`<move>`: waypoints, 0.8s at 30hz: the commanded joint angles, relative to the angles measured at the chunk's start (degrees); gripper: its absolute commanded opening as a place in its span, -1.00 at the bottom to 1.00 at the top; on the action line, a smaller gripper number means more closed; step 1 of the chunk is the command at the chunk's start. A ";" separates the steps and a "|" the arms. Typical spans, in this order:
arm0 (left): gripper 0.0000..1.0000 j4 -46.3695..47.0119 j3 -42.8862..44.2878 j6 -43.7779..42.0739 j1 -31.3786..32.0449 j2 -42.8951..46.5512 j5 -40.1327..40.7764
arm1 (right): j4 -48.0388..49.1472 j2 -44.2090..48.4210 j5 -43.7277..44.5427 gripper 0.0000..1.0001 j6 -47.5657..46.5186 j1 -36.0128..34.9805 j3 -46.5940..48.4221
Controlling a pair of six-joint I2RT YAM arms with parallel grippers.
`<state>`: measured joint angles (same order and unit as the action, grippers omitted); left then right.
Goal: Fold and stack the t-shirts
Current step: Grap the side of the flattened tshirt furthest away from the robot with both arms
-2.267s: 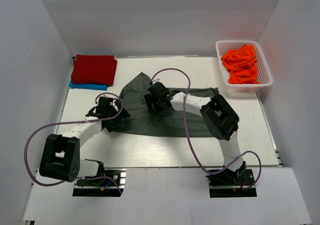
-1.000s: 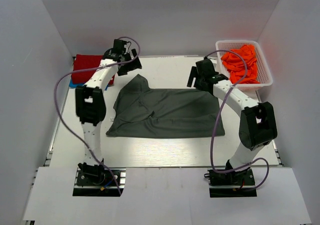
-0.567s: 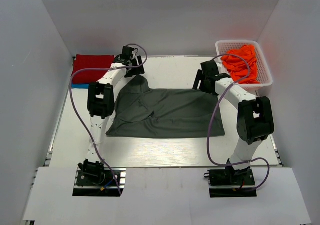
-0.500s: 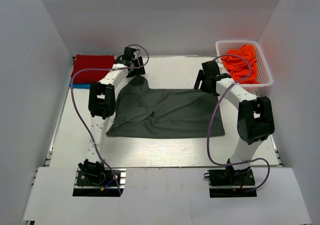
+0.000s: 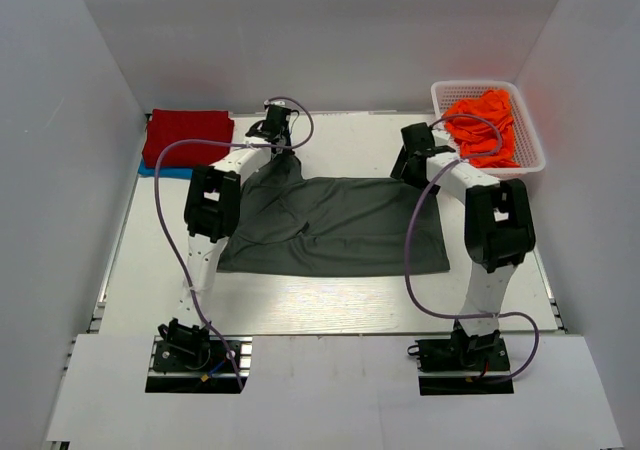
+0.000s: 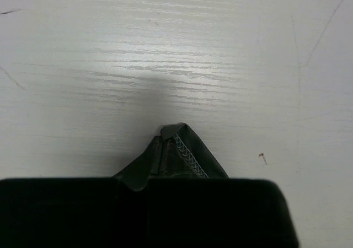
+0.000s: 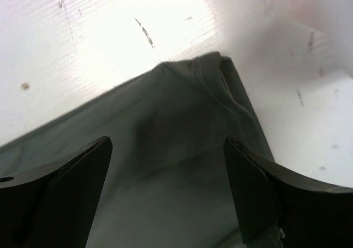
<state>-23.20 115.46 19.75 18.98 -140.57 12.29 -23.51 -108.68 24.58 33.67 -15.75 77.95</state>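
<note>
A large dark charcoal-grey t-shirt [image 5: 330, 225] lies spread over the middle of the table. My left gripper [image 5: 278, 136] is at its far left corner. In the left wrist view that gripper [image 6: 148, 183] is shut on the cloth, and a stitched tip of the dark shirt [image 6: 187, 151] pokes out past the jaws. My right gripper [image 5: 412, 166] hovers over the far right corner. In the right wrist view it [image 7: 166, 149] stands open with the shirt's corner [image 7: 187, 110] between its fingers [image 7: 83, 176]. A folded red t-shirt [image 5: 186, 136] lies on a blue one [image 5: 152, 170] at the far left.
A white lattice basket [image 5: 533, 160] at the far right holds crumpled orange t-shirts [image 5: 484, 125]. White walls close in the table on three sides. Both arms' purple cables loop above the shirt's sides.
Both arms swung from the shirt's left side and middle out to its far corners. The left gripper went from open to shut on the far left corner. The right gripper stayed open.
</note>
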 commanded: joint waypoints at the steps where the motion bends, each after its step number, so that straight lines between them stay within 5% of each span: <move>1: -1.00 -4.84 -1.38 0.55 -0.09 0.73 3.26 | 2.23 -3.11 2.05 0.75 2.63 0.02 4.57; 10: -1.00 -3.34 -3.31 0.55 -0.61 4.87 6.69 | 9.00 -9.35 7.93 0.72 6.75 -0.07 9.31; 24: -1.00 -5.19 -2.78 1.60 -1.14 6.72 7.66 | 0.04 -16.65 6.80 0.44 7.99 -0.16 12.84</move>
<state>-25.89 113.08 20.64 18.11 -138.47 19.62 -20.58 -125.14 32.36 39.72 -15.86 91.29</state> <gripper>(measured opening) 0.031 0.728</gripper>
